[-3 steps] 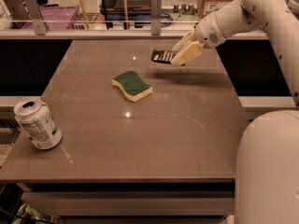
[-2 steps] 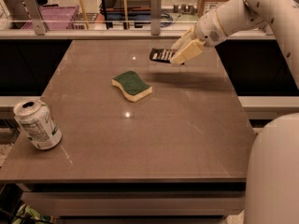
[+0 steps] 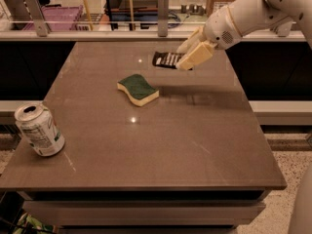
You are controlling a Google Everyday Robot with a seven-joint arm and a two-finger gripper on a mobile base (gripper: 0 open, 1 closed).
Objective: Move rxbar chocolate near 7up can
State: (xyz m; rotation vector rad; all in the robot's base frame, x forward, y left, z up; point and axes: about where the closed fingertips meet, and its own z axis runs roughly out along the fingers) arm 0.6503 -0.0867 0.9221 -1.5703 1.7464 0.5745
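The rxbar chocolate (image 3: pixel 166 60), a flat black bar with pale lettering, is held by its right end in my gripper (image 3: pixel 186 58) above the far middle of the table. The pale fingers (image 3: pixel 195 56) are shut on it, and a shadow lies on the tabletop below. The 7up can (image 3: pixel 39 129), white and green with a silver top, stands slightly tilted at the table's near left corner, far from the gripper.
A green-and-yellow sponge (image 3: pixel 138 89) lies on the brown table (image 3: pixel 195 150) between the bar and the can. A rail with posts (image 3: pixel 162 6) runs along the far edge. My white arm (image 3: pixel 253 11) reaches in from the upper right.
The gripper with the bar has shifted very slightly to the left. The white arm body that filled the lower right has mostly moved out of view. Can and sponge have not moved.
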